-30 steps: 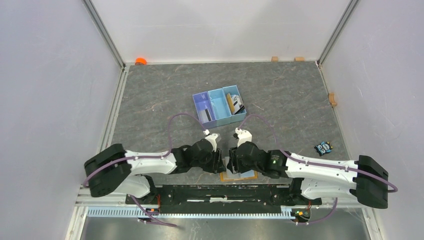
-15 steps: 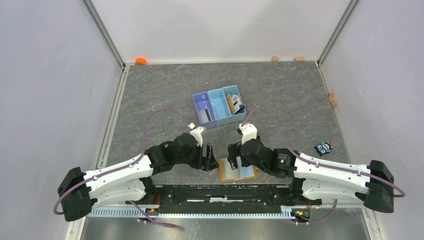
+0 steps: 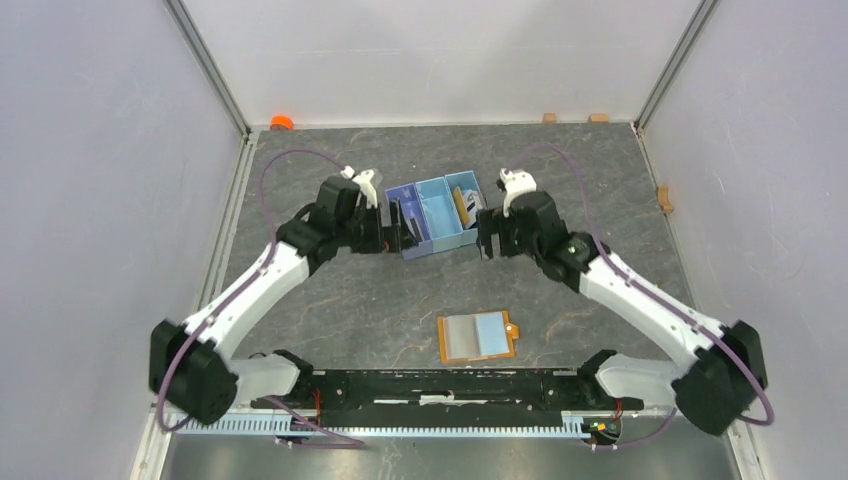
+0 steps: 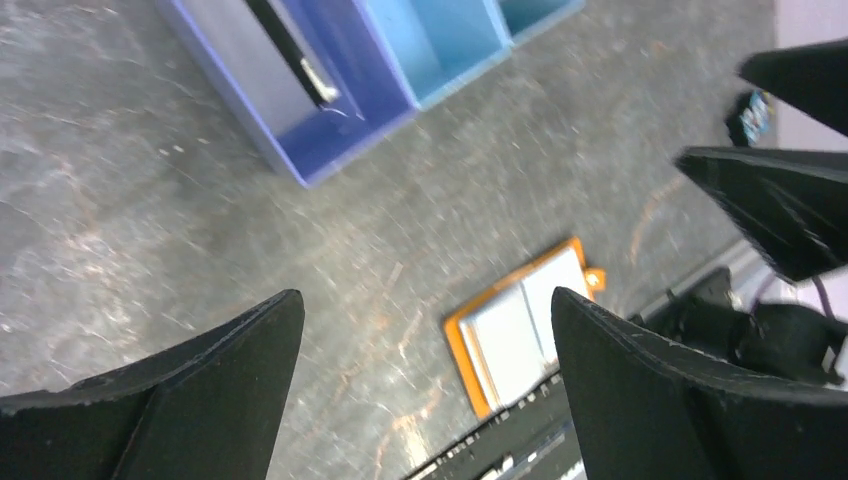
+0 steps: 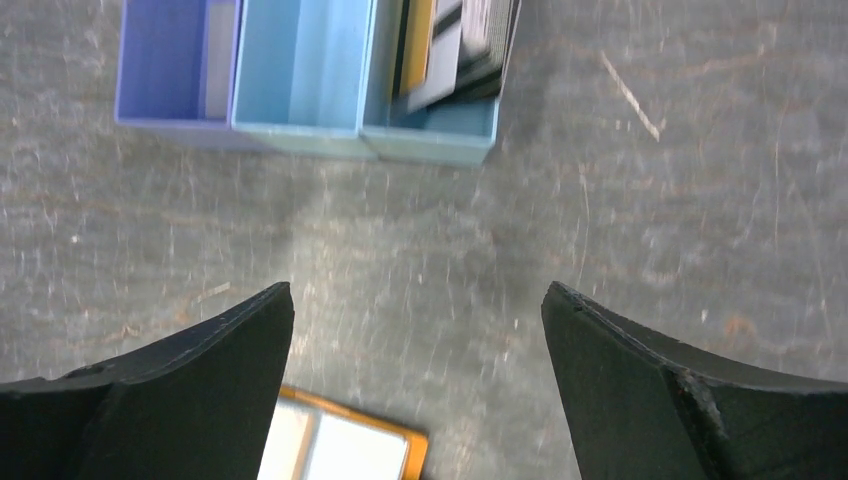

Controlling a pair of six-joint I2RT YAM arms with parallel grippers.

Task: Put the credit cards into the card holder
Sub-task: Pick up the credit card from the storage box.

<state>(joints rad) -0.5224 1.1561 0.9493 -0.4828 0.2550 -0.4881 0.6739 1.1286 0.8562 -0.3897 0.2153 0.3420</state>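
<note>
The orange card holder [image 3: 477,338] lies open and flat near the front edge, showing grey and light-blue panels; it also shows in the left wrist view [image 4: 520,325] and the right wrist view [image 5: 340,445]. Credit cards [image 3: 468,207] lean in the right compartment of the blue tray [image 3: 437,205], black, gold and grey ones [image 5: 450,45]. One black card [image 4: 295,55] stands in the purple left compartment. My left gripper [image 3: 398,224] [image 4: 425,300] hovers open at the tray's left end. At its right end my right gripper [image 3: 487,238] [image 5: 415,290] is open too. Both hold nothing.
A small black-and-blue gadget [image 3: 647,296] lies at the right. An orange object [image 3: 282,122] sits in the far left corner. Small wooden blocks [image 3: 549,117] lie along the back wall and one [image 3: 665,198] by the right wall. Walls enclose the grey mat.
Both grippers opened, left the card holder and swung far up to the tray's two ends. The card holder stays open on the mat.
</note>
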